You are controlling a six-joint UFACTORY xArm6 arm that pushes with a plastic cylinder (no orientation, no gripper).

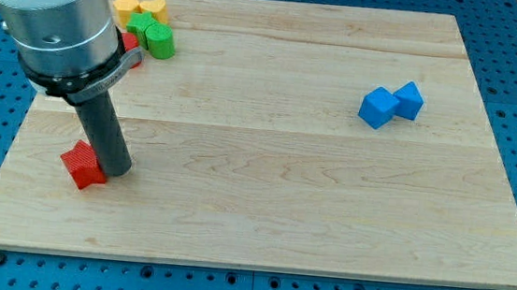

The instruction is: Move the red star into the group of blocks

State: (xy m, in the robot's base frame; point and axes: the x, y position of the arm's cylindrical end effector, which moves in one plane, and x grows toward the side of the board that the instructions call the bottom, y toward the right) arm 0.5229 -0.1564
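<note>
Wooden and pale, the rectangular board fills the single camera view over a blue perforated base. My tip, the lower end of the dark rod, has no jaws to spread or pinch; it rests touching the right side of the red star-shaped block near the view's lower left. From that side a push would send the star leftward, so reaching the group probably calls for coming round beneath it. That group sits at the view's top left: two yellow blocks, two green blocks and a partly hidden red block clustered close. A blue cube-like block and a blue triangular block touch each other, well apart at the right. No containers appear anywhere.
</note>
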